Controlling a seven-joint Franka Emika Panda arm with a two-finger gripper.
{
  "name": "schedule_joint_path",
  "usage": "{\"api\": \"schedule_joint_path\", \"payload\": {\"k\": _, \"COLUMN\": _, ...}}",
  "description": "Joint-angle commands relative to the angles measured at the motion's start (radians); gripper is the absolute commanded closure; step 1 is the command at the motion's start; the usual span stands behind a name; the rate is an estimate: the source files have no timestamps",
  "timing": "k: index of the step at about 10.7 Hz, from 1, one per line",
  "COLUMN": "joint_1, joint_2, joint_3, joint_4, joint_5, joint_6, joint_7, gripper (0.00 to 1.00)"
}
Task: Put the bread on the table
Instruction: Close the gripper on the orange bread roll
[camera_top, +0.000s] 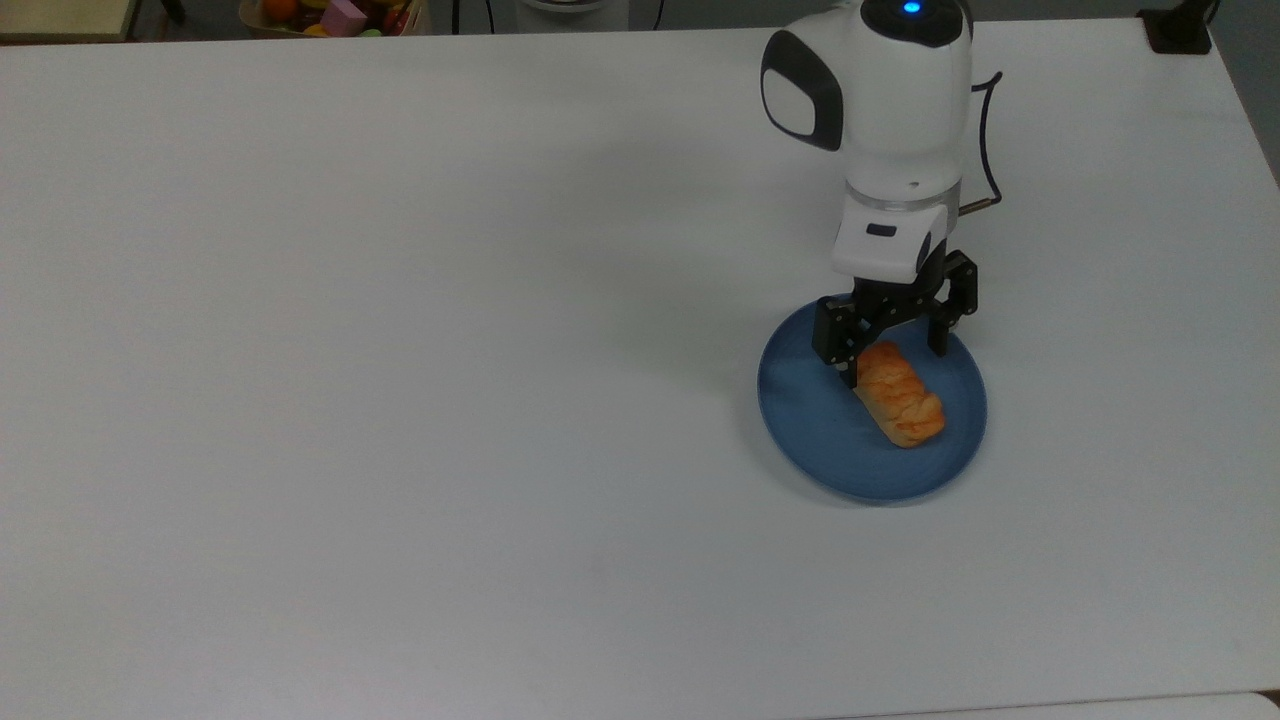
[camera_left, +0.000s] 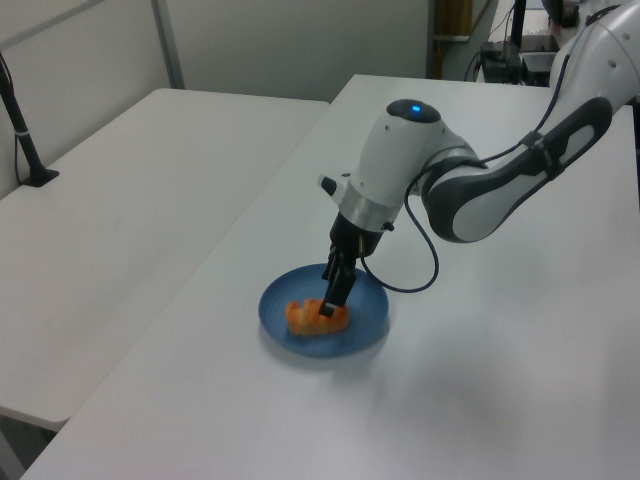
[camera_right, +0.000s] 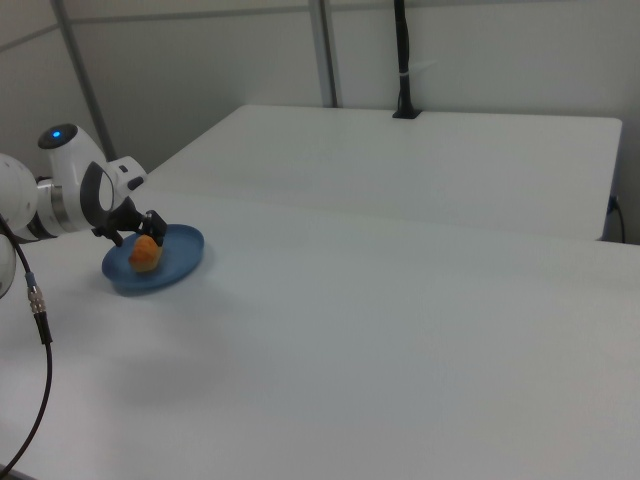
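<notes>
Top view, nearest first: a wide bare stretch of the table (camera_top: 400, 400), smooth matte white, flat and rectangular. Beyond it, toward the top view's right, a round blue plate (camera_top: 815, 430) with a shallow rim and a dull finish lies flat on the table. The bread (camera_top: 900, 400) lies on the plate, right of the plate's centre, an oblong golden-orange roll with a ridged, glossy crust, its long axis running diagonally from upper left to lower right.

The gripper (camera_top: 893, 360) hangs over the far end of the bread. Its two black fingers are spread apart, one just left of the roll's end and one to the right of it; the end sits between them and they have not closed on it. Whether the left finger touches the crust I cannot tell. Above the fingers come the white wrist block, then a rounded glossy white joint with a dark oval cap and a small blue light. A thin dark cable loops at its right.

Left view: the gripper (camera_left: 327, 305) points steeply down at the bread (camera_left: 305, 318).

At the far edge of the top view, a box of coloured toy shapes (camera_top: 335, 15) beyond the table.
</notes>
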Motion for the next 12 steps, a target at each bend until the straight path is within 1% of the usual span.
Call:
{"api": "schedule_joint_path", "payload": {"k": 1, "joint_1": 0.011, "joint_2": 0.036, "joint_3": -0.012, "joint_4": 0.016, "joint_5": -0.040, "joint_6": 0.041, "joint_7": 0.032, "gripper": 0.00}}
{"api": "schedule_joint_path", "payload": {"k": 2, "joint_1": 0.011, "joint_2": 0.042, "joint_3": -0.012, "joint_4": 0.016, "joint_5": -0.043, "joint_6": 0.047, "joint_7": 0.047, "gripper": 0.00}}
{"api": "schedule_joint_path", "payload": {"k": 4, "joint_1": 0.011, "joint_2": 0.059, "joint_3": -0.012, "joint_4": 0.018, "joint_5": -0.093, "joint_6": 0.064, "joint_7": 0.080, "gripper": 0.00}}
{"api": "schedule_joint_path", "payload": {"k": 6, "joint_1": 0.011, "joint_2": 0.071, "joint_3": -0.012, "joint_4": 0.019, "joint_5": -0.149, "joint_6": 0.069, "joint_7": 0.122, "gripper": 0.07}}
{"api": "schedule_joint_path", "payload": {"k": 7, "joint_1": 0.011, "joint_2": 0.073, "joint_3": -0.012, "joint_4": 0.019, "joint_5": -0.164, "joint_6": 0.069, "joint_7": 0.137, "gripper": 0.10}}
{"api": "schedule_joint_path", "payload": {"k": 8, "joint_1": 0.011, "joint_2": 0.071, "joint_3": -0.012, "joint_4": 0.019, "joint_5": -0.172, "joint_6": 0.069, "joint_7": 0.140, "gripper": 0.18}}
{"api": "schedule_joint_path", "payload": {"k": 11, "joint_1": 0.012, "joint_2": 0.069, "joint_3": -0.012, "joint_4": 0.019, "joint_5": -0.178, "joint_6": 0.067, "joint_7": 0.141, "gripper": 0.55}}
{"api": "schedule_joint_path", "payload": {"k": 12, "joint_1": 0.012, "joint_2": 0.068, "joint_3": -0.009, "joint_4": 0.019, "joint_5": -0.176, "joint_6": 0.067, "joint_7": 0.142, "gripper": 0.63}}
